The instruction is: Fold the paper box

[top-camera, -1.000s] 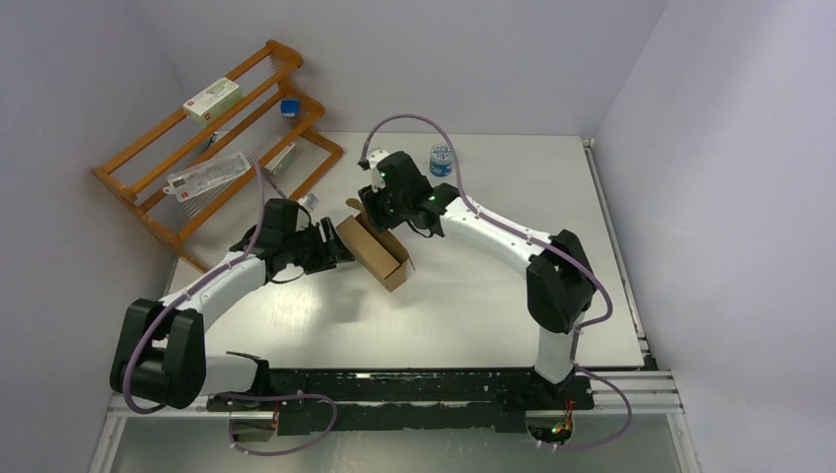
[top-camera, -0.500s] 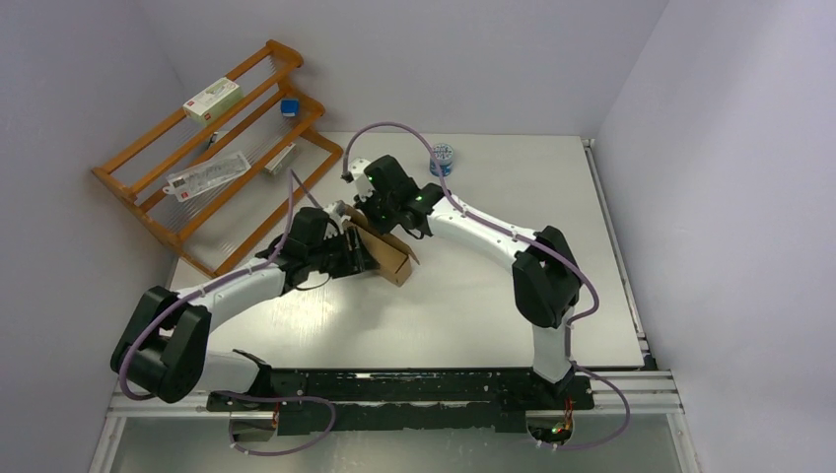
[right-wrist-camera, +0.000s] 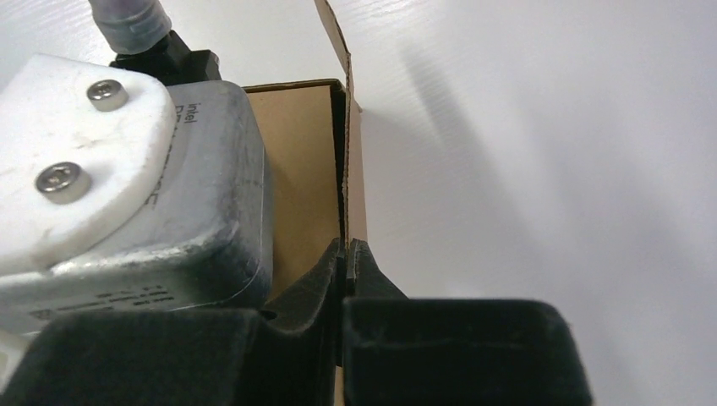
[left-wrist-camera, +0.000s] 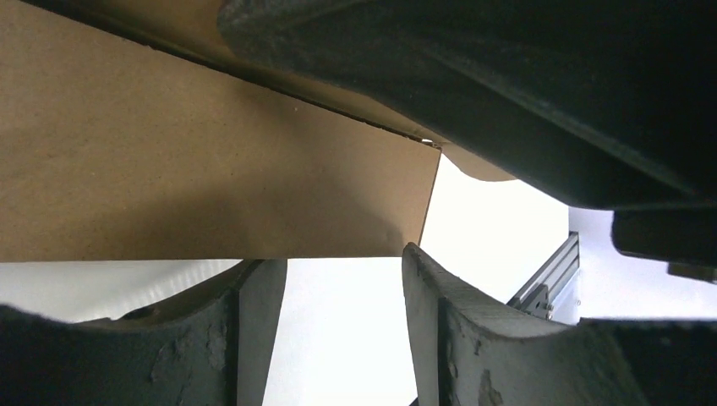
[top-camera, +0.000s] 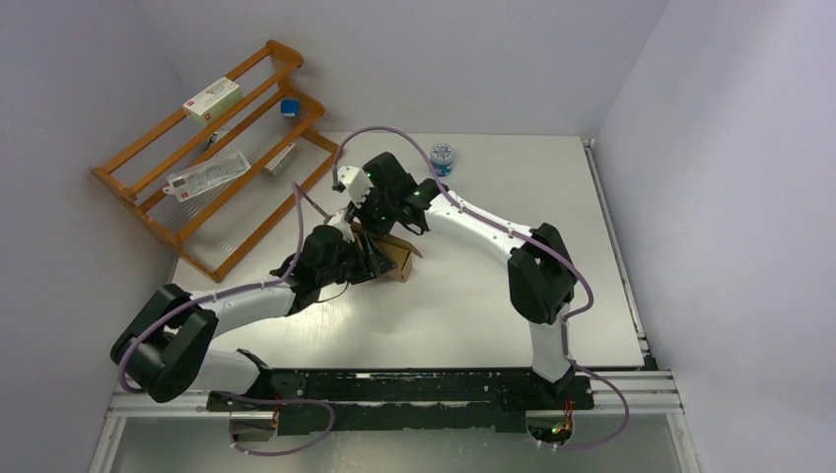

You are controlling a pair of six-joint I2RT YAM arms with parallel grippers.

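- Between the tips of my right pincer (right-wrist-camera: pixel 347 250) stands a thin upright wall of the plain brown corrugated cardboard paper box (right-wrist-camera: pixel 298 169). My jaws are pinched tight on that wall. The rest of the box lies just ahead and to the left of these fingers, seemingly on the white table top (right-wrist-camera: pixel 550 211).
- Just ahead of my left pincer (left-wrist-camera: pixel 338 258), a broad brown panel of the same box fills the view. Those jaws stand apart with only table showing between them, and they hold nothing.
- My right grip bites a single edge of thin board. If I pull or twist hard, I judge the wall could crease off its fold line, tear, or slip free.
- Both wrists crowd over the box. My left wrist's grey-and-white camera housing (right-wrist-camera: pixel 127 169) sits just left of my right fingers, so a careless swing could knock arm against arm.
- If my left pincer shoves the panel while my right holds fast, the box could skew instead of folding.
- A second ago my right jaws stood partly open; now they are closed on the wall.
- My left arm has reached further in, from beside the box to almost under my right wrist.
- From above, the box showed then as an open tray and is now mostly hidden beneath both wrists.
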